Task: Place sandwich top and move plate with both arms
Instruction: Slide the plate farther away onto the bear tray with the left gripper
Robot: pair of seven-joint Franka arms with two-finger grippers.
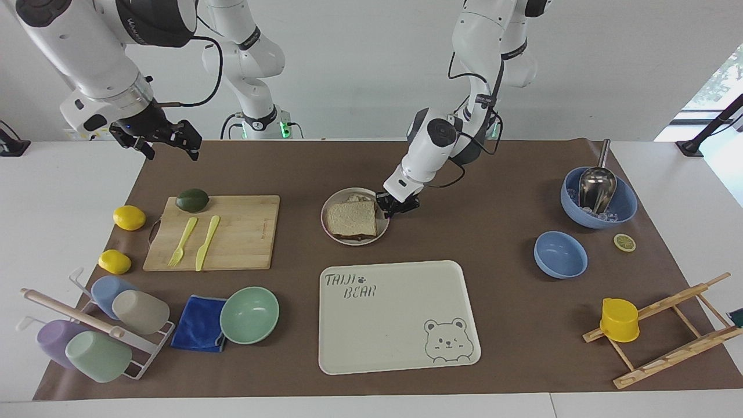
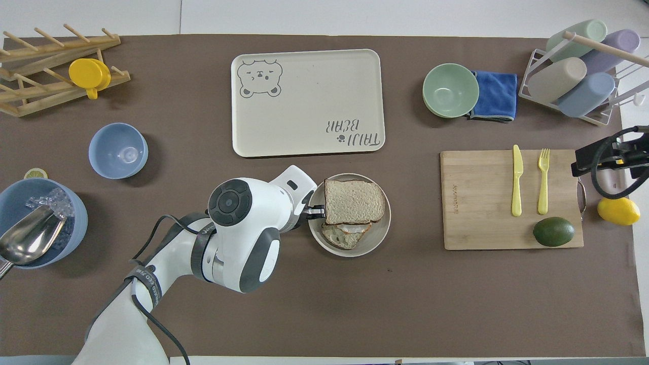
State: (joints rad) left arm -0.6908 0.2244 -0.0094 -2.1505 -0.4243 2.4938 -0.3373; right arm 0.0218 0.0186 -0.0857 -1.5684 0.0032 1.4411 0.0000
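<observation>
I am looking at the plate (image 1: 354,237) sitting near the middle of the desk (image 1: 499,325), between the robots and the bear-print tray (image 1: 398,315). It is carrying the sandwich top (image 1: 351,219), which is lying flat over a lower slice (image 2: 338,236) with a bit of egg showing at the edge nearer the robots. The left gripper (image 1: 396,204) is down at the plate's rim on the side toward the left arm's end, its jaws pinched shut on that rim; whether the plate is lifting off the desk at all I cannot quite tell from here.

The right gripper (image 1: 166,139) is hanging in the air over the desk's corner at the right arm's end, near the cutting board (image 1: 232,232), its jaws standing wide and holding nothing.

Going round the containers: the big blue bowl (image 1: 621,206) at the left arm's end is holding ice and a metal scoop (image 1: 596,187) leaning in it, with a lemon slice (image 1: 624,242) lying just beside it on the desk. The smaller blue bowl (image 1: 560,254) is sitting empty, and so is the mint bowl (image 1: 249,314), which is touching a folded blue cloth (image 1: 197,323). The tray is carrying nothing. A wire rack (image 1: 148,354) is holding four pastel cups lying on their sides, and a wooden rack (image 1: 667,331) is bearing one yellow cup (image 1: 619,319). The cutting board is carrying an avocado (image 1: 192,200), a yellow fork and knife; two lemons are lying beside it.
</observation>
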